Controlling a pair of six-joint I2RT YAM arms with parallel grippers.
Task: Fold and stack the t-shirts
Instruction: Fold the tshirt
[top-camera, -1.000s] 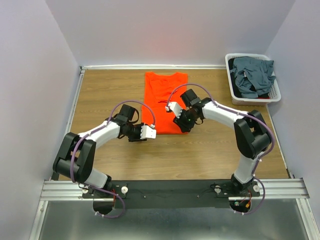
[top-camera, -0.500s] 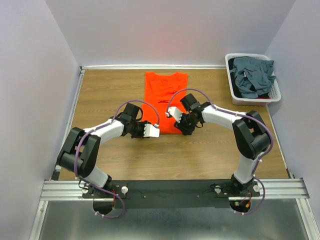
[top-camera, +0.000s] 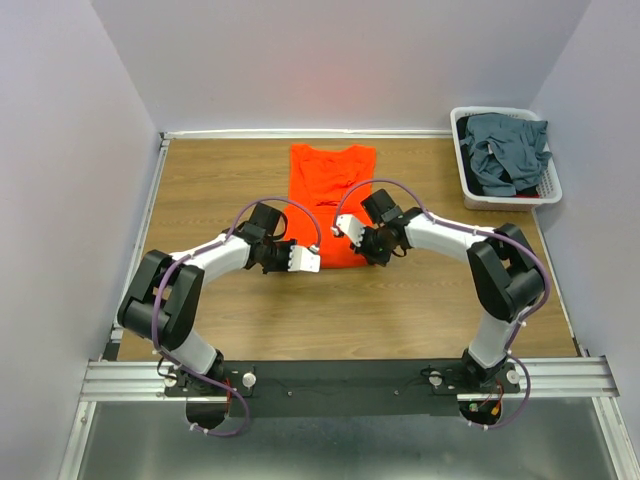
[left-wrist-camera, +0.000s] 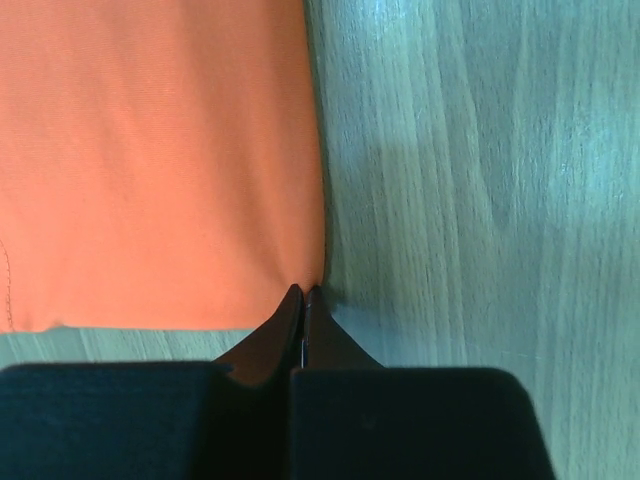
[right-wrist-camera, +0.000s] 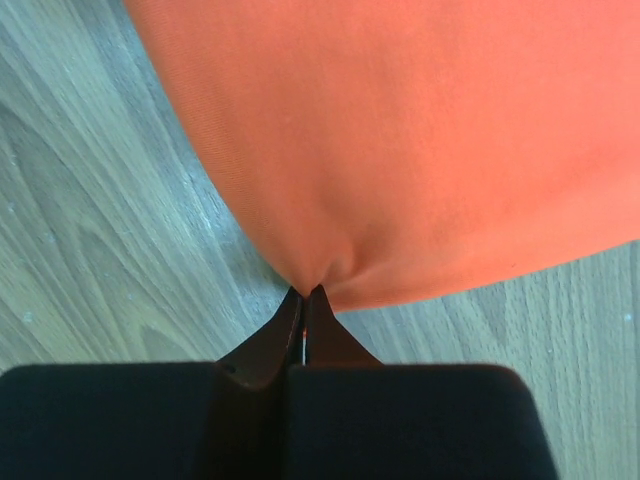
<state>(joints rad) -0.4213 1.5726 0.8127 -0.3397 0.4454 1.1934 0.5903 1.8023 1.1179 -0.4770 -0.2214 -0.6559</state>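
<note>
orange shirt (top-camera: 332, 185): lies flat on the wooden table (top-camera: 215, 180), about midway across and towards the far side, folded in to a long narrow shape with the collar end away from me.
my left hand (top-camera: 300, 262): low over the shirt's near left corner, my arm reaching in from the left.
left hand up close (left-wrist-camera: 303, 292): my two fingers are pressed together with no gap, and their tips meet right at the corner of the orange cloth (left-wrist-camera: 150, 160), which draws down to them; i seem to be nipping that corner.
my right hand (top-camera: 372, 252): at the shirt's near right corner, my arm bent in from the right.
right hand up close (right-wrist-camera: 305, 292): fingers closed tight, and the orange cloth (right-wrist-camera: 400, 140) puckers to a point between the tips, so i am pinching its edge.
cloth by my hands: the pinched corners sit close to the wood; from above i cannot tell whether they are lifted.
grey shirts (top-camera: 505, 150): heaped loose in the white basket (top-camera: 510, 201) at the far right corner of the table, well apart from both my hands.
</note>
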